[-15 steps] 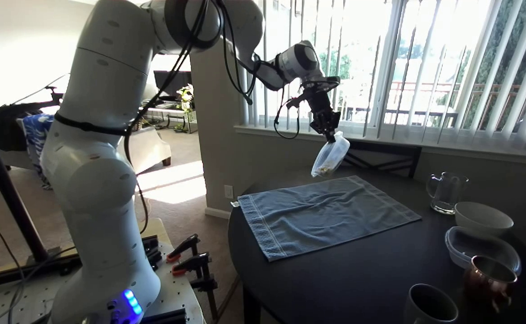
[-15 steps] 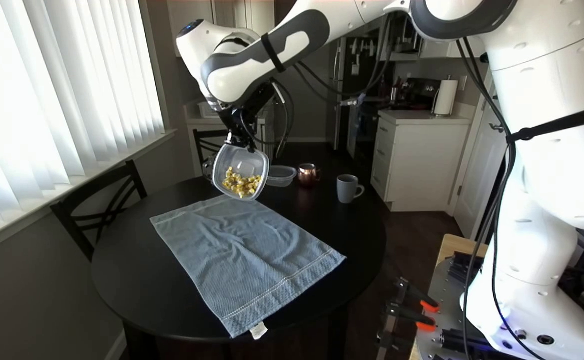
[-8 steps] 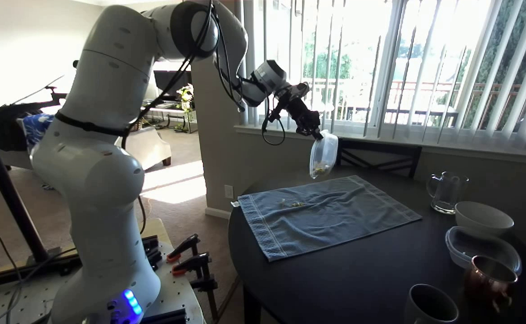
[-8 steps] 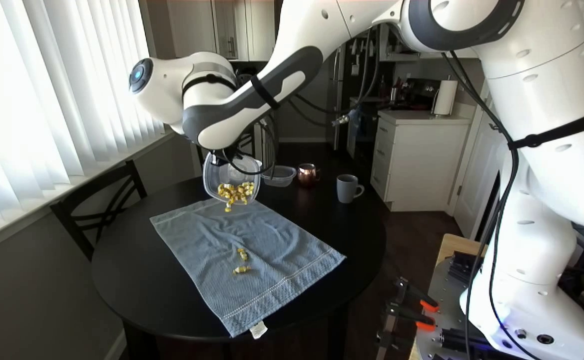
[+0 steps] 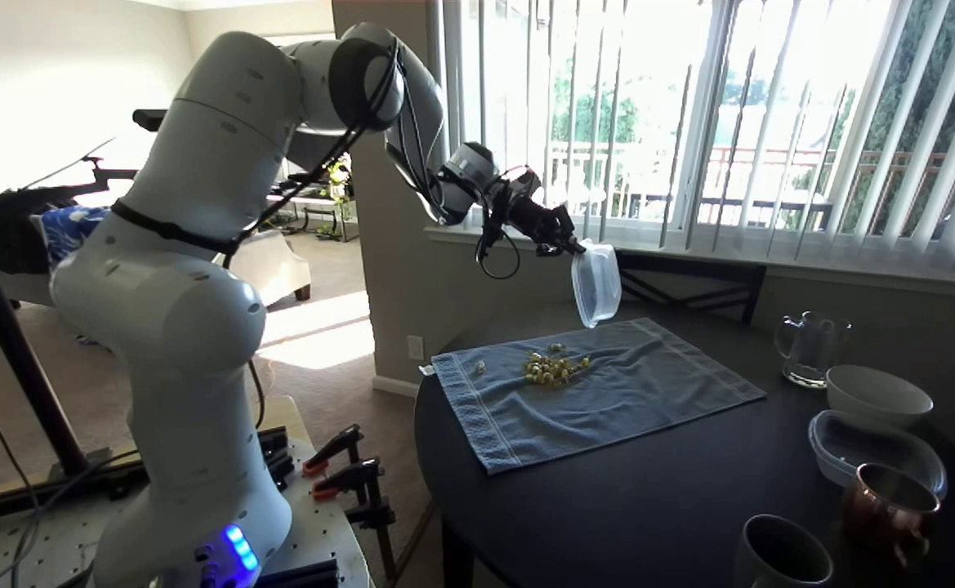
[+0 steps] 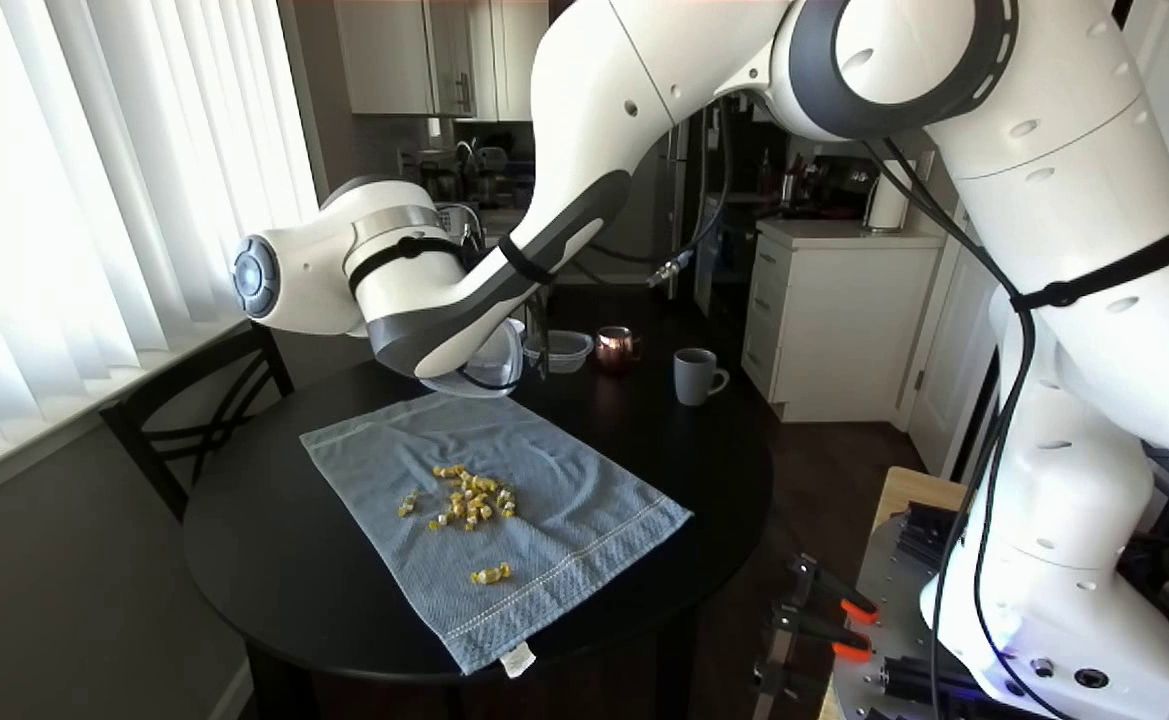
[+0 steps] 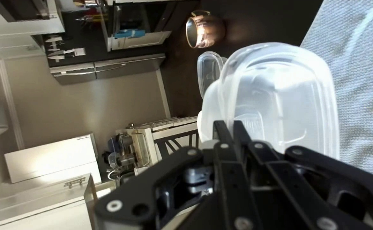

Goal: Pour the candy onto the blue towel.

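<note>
A round dark table point(image 5: 657, 498) spreads beneath the claw point(image 5: 580, 247), with one blue towel point(image 5: 624, 404) laid over it, creased in the middle. Vertical blinds point(image 6: 164, 170) hang past the claw, one black chair point(image 6: 192, 380) in front of them. In an exterior view, white cabinets point(image 6: 844, 320) stand farther off from the claw.

The claw is clamped on the rim of one clear bowl point(image 5: 601, 286), held on its side off the table. Lower than the claw, the candy point(image 6: 474, 500) lies on the towel: most in a single heap, one piece by itself nearer the tag point(image 6: 517, 660). Well apart from the claw stand three mugs, a copper mug point(image 6: 616, 348), a grey mug point(image 5: 771, 563) and a glass mug point(image 5: 814, 349), plus one white bowl point(image 5: 877, 396) and one shallow container point(image 5: 869, 443).

The heaped pieces overlap too much to count. In an exterior view the arm point(image 6: 584, 140) hides the claw and covers part of the clear bowl. In an exterior view the grey mug is cut off at the bottom, and the copper mug overlaps the shallow container. In the wrist view the towel is cut off beyond the claw.
</note>
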